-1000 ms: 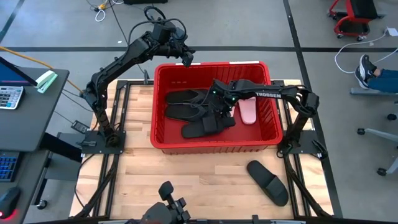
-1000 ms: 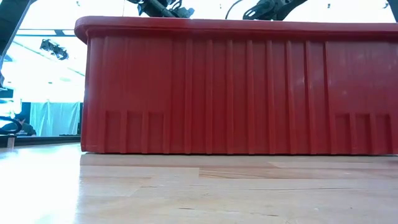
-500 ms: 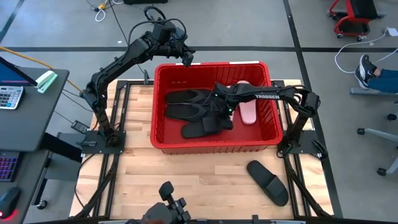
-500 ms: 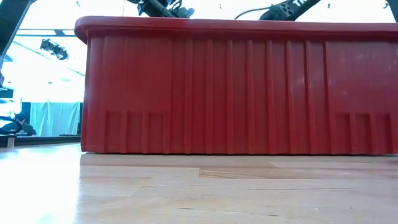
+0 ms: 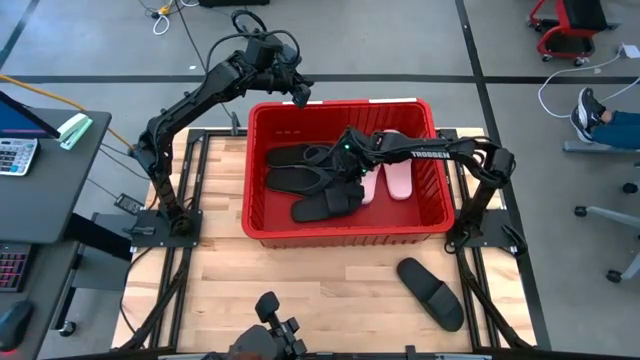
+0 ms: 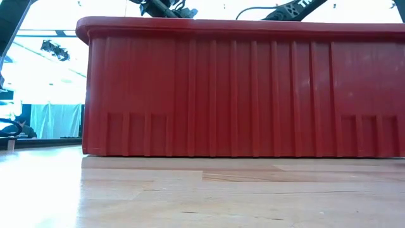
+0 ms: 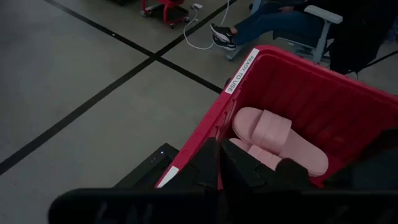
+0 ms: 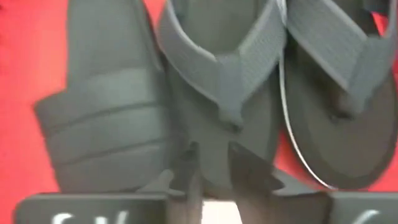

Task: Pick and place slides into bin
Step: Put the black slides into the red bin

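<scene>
The red bin (image 5: 340, 237) holds two black flip-flops (image 5: 300, 165), a black slide (image 5: 328, 206) and two pale pink slides lying side by side (image 5: 400, 180) (image 5: 368, 186). My right gripper (image 5: 348, 168) reaches down into the bin over the black sandals, beside the nearer pink slide, its fingers almost together (image 8: 217, 171). My left gripper (image 5: 300, 96) hangs shut and empty (image 7: 222, 163) above the bin's far left rim. One black slide (image 5: 430, 292) lies flat on the table at the near right. My right gripper has a pale strip (image 8: 214, 208) between its two fingers, which looks like an edge of the pink slide (image 5: 368, 186). The fingers slant down from the table's right. The arm hides the place of contact from above. The slide lies in the bin.
The bin's ribbed near wall (image 6: 240, 88) fills the low view. A side table with a calculator (image 5: 15, 155) stands at the left. A seated person's foot (image 5: 590, 112) and chair (image 5: 565, 25) show beyond the table at the right.
A second pink slide has come into sight from under my right arm and now lies beside the first one in the bin. My right gripper has shifted a little inside the bin.
</scene>
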`<act>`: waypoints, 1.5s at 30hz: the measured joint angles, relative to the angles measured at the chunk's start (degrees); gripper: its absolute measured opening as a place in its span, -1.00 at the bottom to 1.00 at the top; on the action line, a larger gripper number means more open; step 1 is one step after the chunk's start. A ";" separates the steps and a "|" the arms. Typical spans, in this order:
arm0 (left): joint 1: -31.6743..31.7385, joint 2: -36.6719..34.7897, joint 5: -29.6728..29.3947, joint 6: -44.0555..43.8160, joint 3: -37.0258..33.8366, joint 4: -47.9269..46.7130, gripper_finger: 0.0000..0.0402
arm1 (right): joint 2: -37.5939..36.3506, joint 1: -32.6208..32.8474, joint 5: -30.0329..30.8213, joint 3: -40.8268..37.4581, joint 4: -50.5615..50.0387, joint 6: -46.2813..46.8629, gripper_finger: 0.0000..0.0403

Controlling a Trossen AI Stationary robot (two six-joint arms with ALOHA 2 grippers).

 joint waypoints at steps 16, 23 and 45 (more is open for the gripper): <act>0.00 0.00 -0.02 0.08 0.00 -0.53 -0.89 | 3.88 3.70 -5.29 -1.84 0.89 1.75 -0.98; 0.00 0.00 -0.02 0.07 0.00 -1.16 -0.93 | 3.45 5.93 -11.65 -1.84 -1.17 0.43 -0.99; -0.48 0.00 -0.01 0.71 0.00 -4.57 -0.96 | 2.08 7.06 -11.51 -1.18 1.34 -5.84 -1.00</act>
